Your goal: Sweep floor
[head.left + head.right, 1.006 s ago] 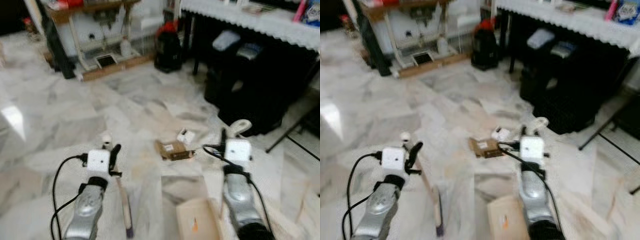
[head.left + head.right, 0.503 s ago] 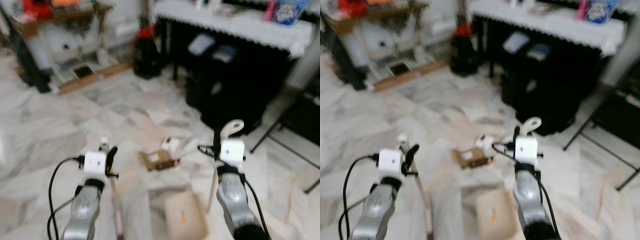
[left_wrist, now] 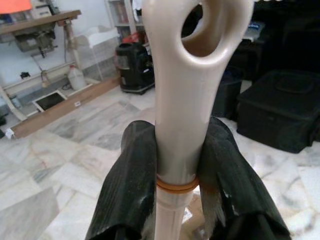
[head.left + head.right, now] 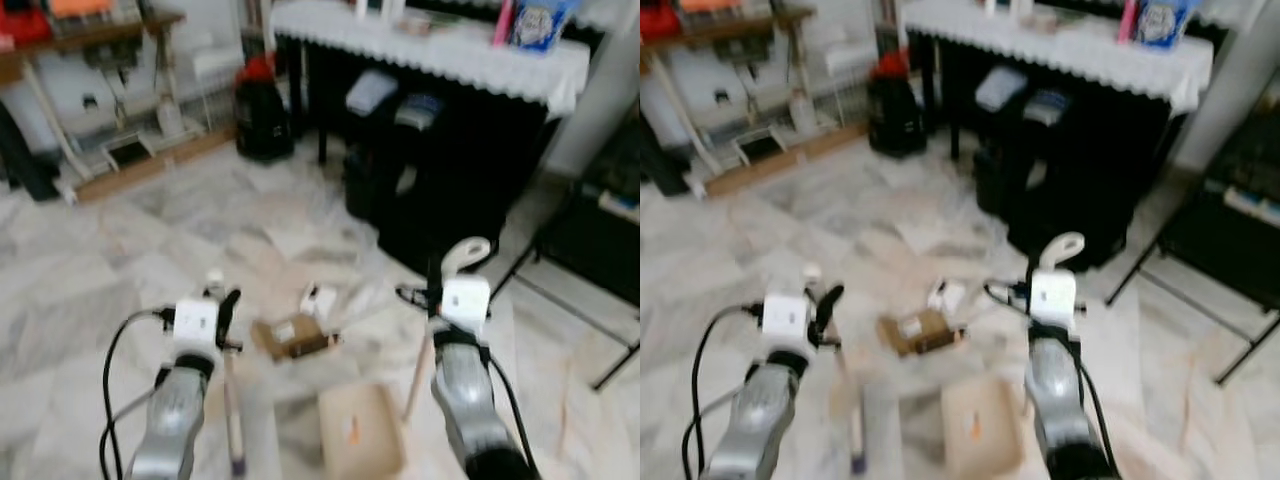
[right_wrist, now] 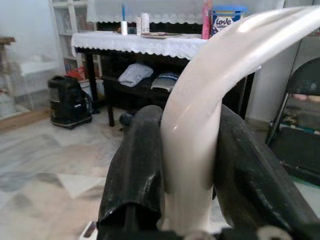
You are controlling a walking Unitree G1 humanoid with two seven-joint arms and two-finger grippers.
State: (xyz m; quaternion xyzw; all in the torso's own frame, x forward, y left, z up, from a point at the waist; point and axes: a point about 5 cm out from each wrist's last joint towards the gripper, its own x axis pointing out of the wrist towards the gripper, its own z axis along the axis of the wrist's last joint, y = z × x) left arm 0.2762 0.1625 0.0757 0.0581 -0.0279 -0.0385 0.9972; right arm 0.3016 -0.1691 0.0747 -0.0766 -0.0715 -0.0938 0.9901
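Sweep barely begun: left end effector [image 4: 222, 310] clamps broom handle [image 3: 182, 125], right end effector [image 4: 450, 275] clamps dustpan handle [image 5: 200, 150]; dustpan [image 4: 358, 435] on floor [image 4: 120, 250] near unswept cardboard scrap [image 4: 290, 337] and litter.

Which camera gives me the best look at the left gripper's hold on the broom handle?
The left wrist view: both black fingers press the cream broom handle from either side, sharp and close. The eye views show the left gripper small and blurred, with the stick running down to the floor.
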